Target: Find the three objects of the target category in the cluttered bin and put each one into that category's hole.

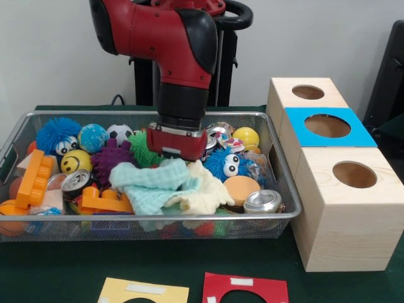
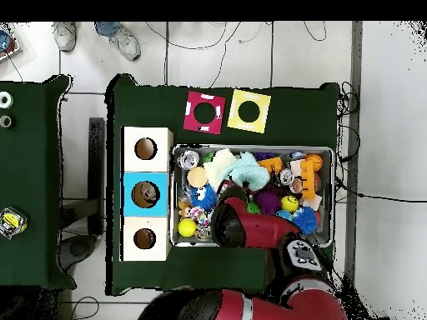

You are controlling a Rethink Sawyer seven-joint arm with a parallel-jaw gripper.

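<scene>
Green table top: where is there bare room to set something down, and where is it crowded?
Bare green table runs along the bin's near rim, left of the yellow card. A narrower patch lies between the red card and the wooden boxes. The bin itself is packed, with the gripper low over the cloths.

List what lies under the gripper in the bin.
The gripper hangs low in the bin, its fingers hidden. Directly below lie a mint cloth and a cream cloth. Whatever the cloths cover cannot be seen.
</scene>
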